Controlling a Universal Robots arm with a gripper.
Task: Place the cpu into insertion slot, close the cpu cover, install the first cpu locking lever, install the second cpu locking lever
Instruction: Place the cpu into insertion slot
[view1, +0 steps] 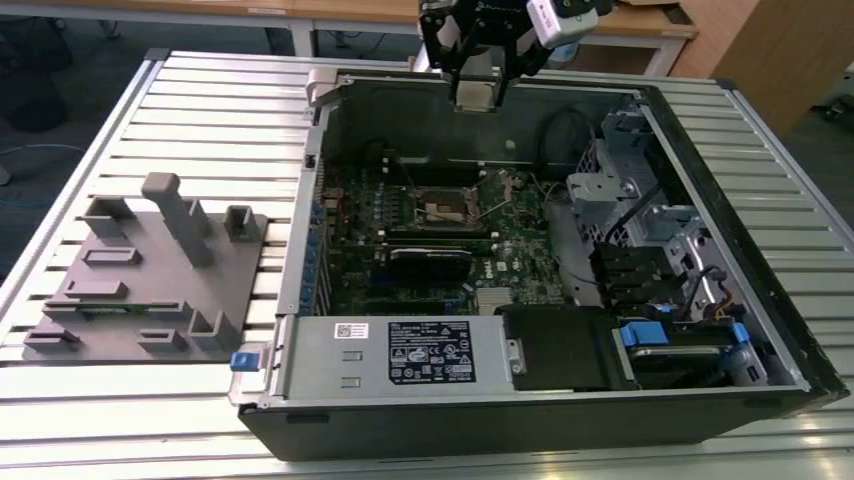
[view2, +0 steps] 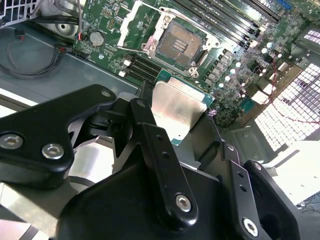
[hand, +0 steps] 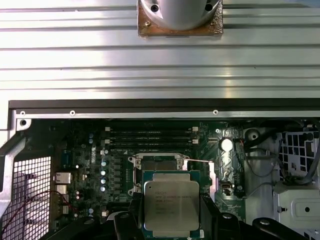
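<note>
One cpu pinched in the gripper, high over the open computer case.
In the exterior view the gripper hangs at upper centre, and the insertion slot lies lower in the frame, near the middle and well apart from it. In both wrist views the fingers clamp the square chip's opposite edges, with the slot bare beyond it.

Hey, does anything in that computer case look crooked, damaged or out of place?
Nothing stands out. The claw holds the cpu over the case, and the slot lies open and empty.
</note>
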